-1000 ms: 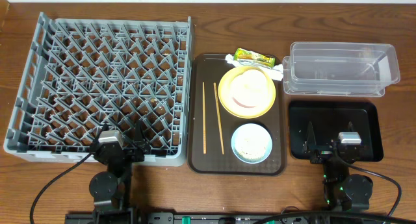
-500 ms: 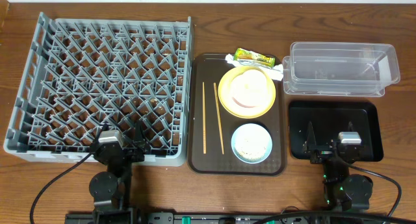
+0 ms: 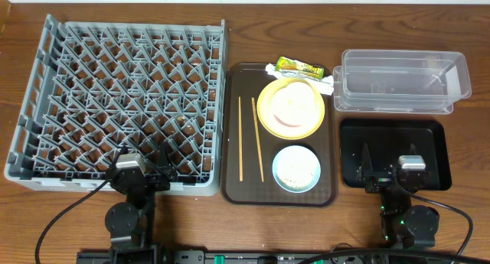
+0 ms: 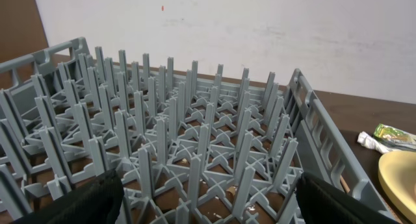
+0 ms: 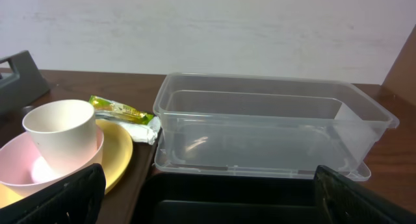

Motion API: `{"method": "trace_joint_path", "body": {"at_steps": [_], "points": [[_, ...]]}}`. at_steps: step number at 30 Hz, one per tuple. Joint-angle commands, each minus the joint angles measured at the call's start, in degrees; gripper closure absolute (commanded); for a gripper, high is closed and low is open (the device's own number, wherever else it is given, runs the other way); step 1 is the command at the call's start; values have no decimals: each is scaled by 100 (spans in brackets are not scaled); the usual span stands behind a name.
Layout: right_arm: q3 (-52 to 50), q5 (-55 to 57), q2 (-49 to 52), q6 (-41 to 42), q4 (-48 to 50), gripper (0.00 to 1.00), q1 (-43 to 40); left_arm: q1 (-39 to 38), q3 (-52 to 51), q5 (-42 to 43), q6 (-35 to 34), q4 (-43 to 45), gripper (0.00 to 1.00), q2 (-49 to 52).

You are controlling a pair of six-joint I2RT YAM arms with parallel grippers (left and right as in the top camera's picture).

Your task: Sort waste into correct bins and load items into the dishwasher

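Hovering at the counter's (image 3: 191,218) near edge, left pincer (image 4: 208,185) and right pincer (image 5: 209,178) both gape wide, empty; sorting looks unstarted. Farther on, the rice-specked blue bowl (image 3: 296,169), chopsticks (image 3: 258,149) and yellow plate (image 3: 291,111) lie on the brown tray (image 3: 233,103), so the next move calls for a reach toward them.

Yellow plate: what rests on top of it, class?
A pink bowl, with a white cup standing inside it. The middle of the yellow plate, beneath the bowl, is hidden.
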Motion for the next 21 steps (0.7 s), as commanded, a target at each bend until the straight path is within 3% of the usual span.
{"method": "trace_joint_path", "body": {"at_steps": [1,14,21], "points": [[-9,-24,-28,50,-22,1,-4,-22,-61,39,79,-249,12,-37],[-9,-24,-28,50,-22,1,-4,-17,-39,76,72,295,12,-37],[-9,-24,-28,50,-22,1,-4,-17,1467,470,-57,-570,13,308]]}}
